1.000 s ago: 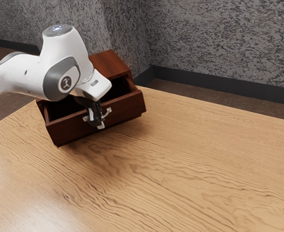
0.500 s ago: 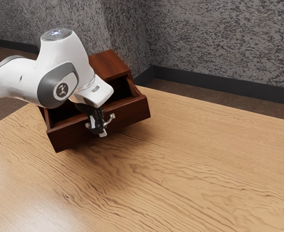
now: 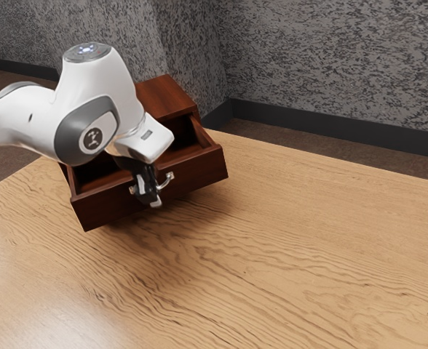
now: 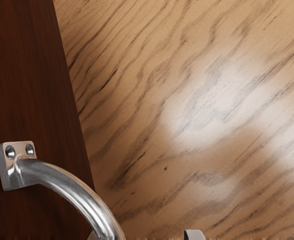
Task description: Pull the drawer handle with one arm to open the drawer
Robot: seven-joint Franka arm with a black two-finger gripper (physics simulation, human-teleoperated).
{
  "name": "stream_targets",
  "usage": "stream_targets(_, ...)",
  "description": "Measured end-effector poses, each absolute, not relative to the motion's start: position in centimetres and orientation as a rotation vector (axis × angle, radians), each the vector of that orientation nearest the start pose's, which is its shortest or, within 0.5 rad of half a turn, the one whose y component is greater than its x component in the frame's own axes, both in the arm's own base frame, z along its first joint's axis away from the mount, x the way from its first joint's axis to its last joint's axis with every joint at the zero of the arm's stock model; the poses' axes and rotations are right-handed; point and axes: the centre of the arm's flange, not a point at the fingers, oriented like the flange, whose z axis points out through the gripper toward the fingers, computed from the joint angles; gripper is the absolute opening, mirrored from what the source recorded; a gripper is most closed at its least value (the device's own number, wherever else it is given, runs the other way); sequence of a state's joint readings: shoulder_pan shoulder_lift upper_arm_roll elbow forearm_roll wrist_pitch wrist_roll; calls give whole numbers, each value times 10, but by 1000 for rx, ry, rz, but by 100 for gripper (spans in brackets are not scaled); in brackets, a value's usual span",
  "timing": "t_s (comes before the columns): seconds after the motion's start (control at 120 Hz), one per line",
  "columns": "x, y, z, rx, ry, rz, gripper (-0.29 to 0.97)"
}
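In the exterior view the white Franka arm [image 3: 68, 120] comes in from the exterior view's left and bends down over a small dark reddish wooden cabinet [image 3: 167, 96] that stands on a pale, strongly grained wooden table [image 3: 287, 247]. The cabinet's drawer [image 3: 192, 169] is pulled well out toward the exterior camera, so its dark inside lies open to view under the arm's wrist. The black gripper [image 3: 149, 193] points down at the drawer's front face, and its two fingers stand apart, not closed, at the middle of the silver handle [image 3: 164, 177] - the handle's bright ends stick out on either side of them. Behind the table is a grey speckled wall [image 3: 330, 51] with a dark baseboard [image 3: 330, 127] along its foot and a strip of brown floor [image 3: 323, 147] between it and the table's far edge. In the wrist view the drawer front [image 4: 27, 90] appears as a broad dark brown plane seen at a slant beside the table [image 4: 202, 100], whose surface carries a soft pale glare. The handle [image 4: 72, 187] is close under the hand - a polished round bar curving out from a small square mounting plate [image 4: 12, 167] that sits flat against the drawer front and is fixed with two screws [image 4: 10, 151].
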State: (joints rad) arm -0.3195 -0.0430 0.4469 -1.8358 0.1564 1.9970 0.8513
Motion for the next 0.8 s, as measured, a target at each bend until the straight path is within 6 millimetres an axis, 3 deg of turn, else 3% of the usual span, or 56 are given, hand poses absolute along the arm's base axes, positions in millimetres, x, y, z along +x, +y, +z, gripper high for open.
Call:
stream_targets(0.1, 561, 82, 573, -2708, 1102, -210, 14)
stream_targets(0.233, 554, 80, 610, -2689, 1091, -307, 17)
stream_targets(0.342, 566, 87, 666, -2676, 1041, -388, 20)
stream_targets(0.408, 566, 96, 688, -2712, 1019, -372, 22)
stream_targets(0.592, 545, 110, 691, -2871, 1047, -223, 47)
stream_targets(0.683, 524, 114, 704, -2915, 1071, -212, 55)
stream_targets(0.8, 511, 124, 705, -2951, 1071, -158, 60)
